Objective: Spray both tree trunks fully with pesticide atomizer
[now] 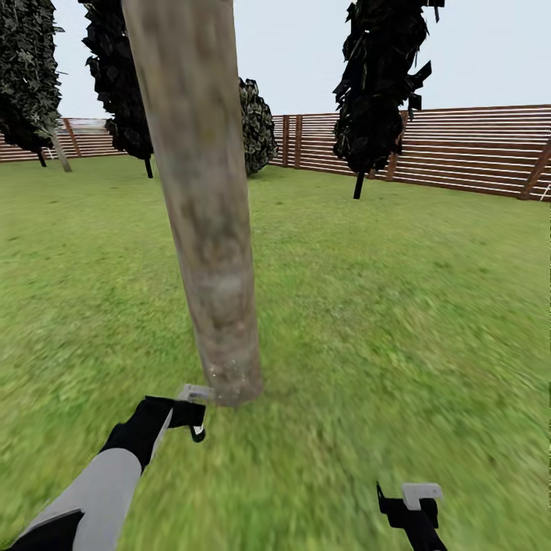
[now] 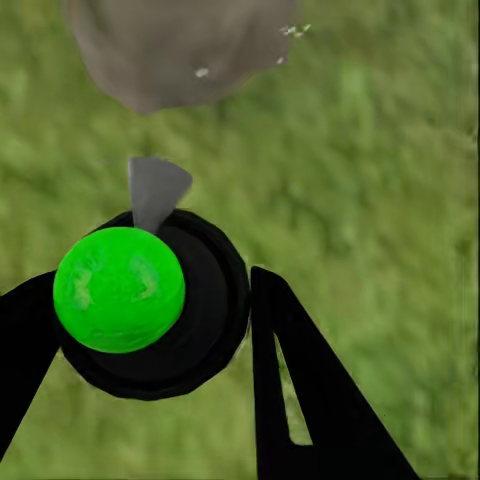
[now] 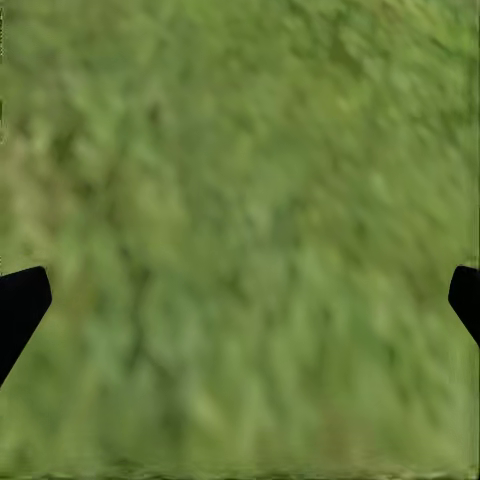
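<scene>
Now my left gripper [image 2: 215,330] has its jaws clamped round the light, rigid atomizer [image 2: 120,290]; right gripper [image 3: 240,300] jaws apart.

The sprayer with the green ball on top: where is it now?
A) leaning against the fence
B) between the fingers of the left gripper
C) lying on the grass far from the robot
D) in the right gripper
B: the left gripper has its fingers on both sides of the sprayer, near the tree trunk.
</scene>
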Robot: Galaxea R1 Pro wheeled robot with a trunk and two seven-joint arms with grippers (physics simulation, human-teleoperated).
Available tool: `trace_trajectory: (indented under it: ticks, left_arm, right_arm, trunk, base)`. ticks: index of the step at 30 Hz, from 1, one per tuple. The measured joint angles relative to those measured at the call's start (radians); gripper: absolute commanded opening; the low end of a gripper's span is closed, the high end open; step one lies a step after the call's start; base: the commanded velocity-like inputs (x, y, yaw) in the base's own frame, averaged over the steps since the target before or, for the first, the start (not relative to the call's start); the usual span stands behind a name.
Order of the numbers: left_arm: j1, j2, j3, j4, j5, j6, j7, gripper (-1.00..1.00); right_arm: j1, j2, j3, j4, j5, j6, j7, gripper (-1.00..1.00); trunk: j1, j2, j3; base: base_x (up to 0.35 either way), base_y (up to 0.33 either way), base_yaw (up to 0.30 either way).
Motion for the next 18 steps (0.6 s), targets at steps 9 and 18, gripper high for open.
trace_trajectory:
  ticks: [9, 18]
  left_arm:
    - [-0.010, -0.012, -0.005, -0.081, -0.020, 0.116, 0.070, -1.00]
    - [-0.076, -0.079, -0.055, -0.103, 0.001, 0.198, 0.067, -1.00]
  right_arm:
    - [0.000, 0.000, 0.000, 0.000, 0.002, 0.000, 0.000, 1.00]
    - [0.000, 0.000, 0.000, 0.000, 0.002, 0.000, 0.000, 1.00]
  trunk:
    - [0.000, 0.000, 0.000]
    - [-0.001, 0.000, 0.000]
  base:
    - [-0.219, 0.000, 0.143]
    - [-0.004, 0.000, 0.002]
